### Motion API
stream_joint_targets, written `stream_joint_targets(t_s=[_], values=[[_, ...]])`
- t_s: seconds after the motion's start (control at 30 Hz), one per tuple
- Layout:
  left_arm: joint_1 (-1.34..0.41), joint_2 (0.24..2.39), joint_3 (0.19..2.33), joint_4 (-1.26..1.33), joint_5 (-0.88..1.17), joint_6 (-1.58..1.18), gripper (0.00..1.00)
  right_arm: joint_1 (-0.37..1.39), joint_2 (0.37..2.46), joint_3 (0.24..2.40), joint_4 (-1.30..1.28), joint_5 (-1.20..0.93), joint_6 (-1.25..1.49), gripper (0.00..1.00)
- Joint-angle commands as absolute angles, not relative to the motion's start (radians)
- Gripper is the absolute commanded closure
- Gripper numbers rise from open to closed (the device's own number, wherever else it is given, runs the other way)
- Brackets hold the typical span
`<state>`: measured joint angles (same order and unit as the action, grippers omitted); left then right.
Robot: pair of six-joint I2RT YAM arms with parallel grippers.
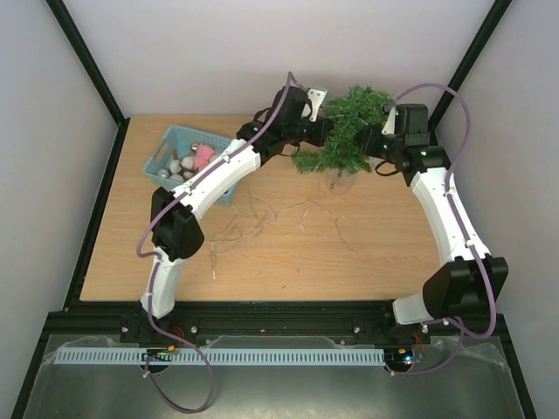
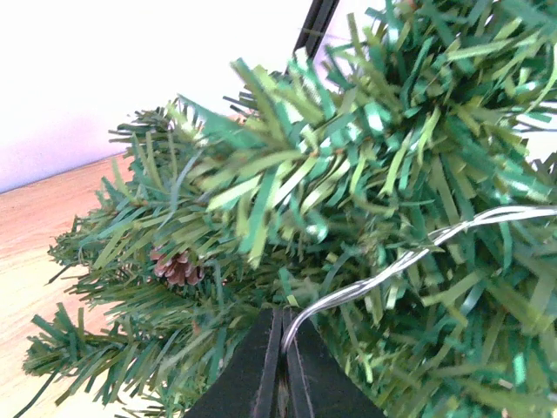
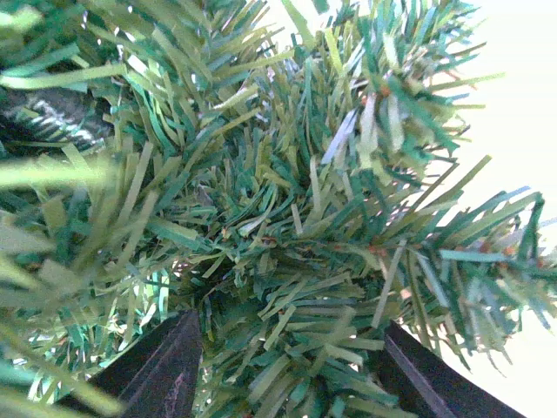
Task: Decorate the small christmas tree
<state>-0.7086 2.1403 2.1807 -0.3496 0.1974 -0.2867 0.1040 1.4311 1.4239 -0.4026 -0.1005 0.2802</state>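
Observation:
The small christmas tree [image 1: 349,129] stands at the back of the table, its branches filling the left wrist view [image 2: 365,157] and the right wrist view [image 3: 287,200]. My left gripper [image 1: 321,129] is at the tree's left side, shut [image 2: 283,335] on a thin silver light wire [image 2: 409,257] that runs across the needles. A small pine cone [image 2: 177,267] sits in the branches. My right gripper [image 1: 373,140] is pushed into the tree's right side, open [image 3: 291,374], with branches between its fingers [image 3: 165,370].
A teal basket [image 1: 171,140] holding pink and silver ornaments stands at the back left, partly under my left arm. Loose loops of the thin wire [image 1: 262,218] lie on the wooden table in front of the tree.

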Motion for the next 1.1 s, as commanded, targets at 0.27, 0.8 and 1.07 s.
stream_joint_targets(t_s=[0.27,0.8,1.07], values=[[-0.718,2.086,2.179,-0.331,0.181,-0.276,0.98,0.100,1.365,1.450,-0.430,-0.045,0.290,0.45],[-0.716,2.080,2.170,-0.343,0.173,-0.270,0.98,0.100,1.373,1.464,-0.474,-0.052,0.286,0.54],[-0.715,2.080,2.155,-0.340,0.170,-0.268,0.98,0.100,1.362,1.474,-0.474,-0.030,0.298,0.65]])
